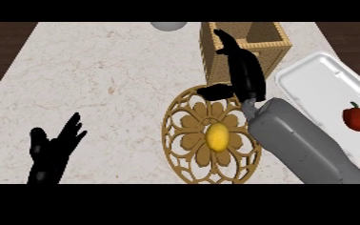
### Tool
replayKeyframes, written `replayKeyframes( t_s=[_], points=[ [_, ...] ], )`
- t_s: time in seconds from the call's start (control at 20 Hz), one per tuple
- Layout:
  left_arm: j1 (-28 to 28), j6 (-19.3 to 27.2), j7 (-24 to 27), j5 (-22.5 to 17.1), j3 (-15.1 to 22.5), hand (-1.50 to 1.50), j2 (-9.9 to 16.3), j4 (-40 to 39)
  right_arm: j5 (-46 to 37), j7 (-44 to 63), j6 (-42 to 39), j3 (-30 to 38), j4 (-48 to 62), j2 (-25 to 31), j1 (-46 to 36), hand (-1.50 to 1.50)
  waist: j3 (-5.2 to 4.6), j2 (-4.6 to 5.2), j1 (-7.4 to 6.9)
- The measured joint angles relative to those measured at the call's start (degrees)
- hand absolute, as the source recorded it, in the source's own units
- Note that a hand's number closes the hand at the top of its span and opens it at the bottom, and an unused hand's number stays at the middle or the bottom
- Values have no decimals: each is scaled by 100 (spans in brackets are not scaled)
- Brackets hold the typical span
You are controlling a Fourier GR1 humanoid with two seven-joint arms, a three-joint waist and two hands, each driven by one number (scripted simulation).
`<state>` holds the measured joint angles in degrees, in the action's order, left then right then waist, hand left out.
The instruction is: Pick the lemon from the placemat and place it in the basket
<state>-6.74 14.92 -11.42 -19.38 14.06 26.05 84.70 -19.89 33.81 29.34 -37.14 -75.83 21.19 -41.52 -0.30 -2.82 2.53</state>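
The lemon [218, 136] lies on the placemat [180, 124]; the right hand [243, 74], fingers straight, reaches over the basket [277, 45].

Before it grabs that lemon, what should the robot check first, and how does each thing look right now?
1. Lemon lies on the round placemat, nothing covering it: ok.
2. Right hand holds nothing, fingers straight: ok.
3. Right hand over the lemon: not ok; it is extended past it, toward the basket.
4. Basket upright, top open: ok.
5. Basket has room inside: cannot tell, its floor is hidden.
6. Left hand rests open at the lower left, away from the placemat: ok.
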Motion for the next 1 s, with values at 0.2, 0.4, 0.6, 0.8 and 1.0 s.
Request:
replayKeyframes(
  t_s=[0.2, 0.4, 0.6, 0.8, 1.0],
  points=[
    [-106, 1, -30, -68, -86, 0, 25, 22, -30, 1175, -1141, -58, -393, 521, -621, -150, 18, -19, 118],
    [-159, 9, -28, -88, -116, 0, 20, 74, 474, 2196, -2398, -62, -935, 778, -1114, -150, 28, -9, 147],
    [-208, -10, 10, -100, -136, 0, 6, 107, 1288, 2803, -3377, 71, -1410, 1062, -1423, -150, 41, 17, 172],
    [-241, -26, 74, -66, -138, 0, 3, 119, 2075, 3157, -3824, 189, -1876, 1403, -1599, -150, 50, 40, 184],
    [-228, -56, 56, -87, -168, 0, 0, 141, 2741, 3419, -4016, 247, -2345, 1798, -1672, -150, 57, 71, 160]
  ],
)
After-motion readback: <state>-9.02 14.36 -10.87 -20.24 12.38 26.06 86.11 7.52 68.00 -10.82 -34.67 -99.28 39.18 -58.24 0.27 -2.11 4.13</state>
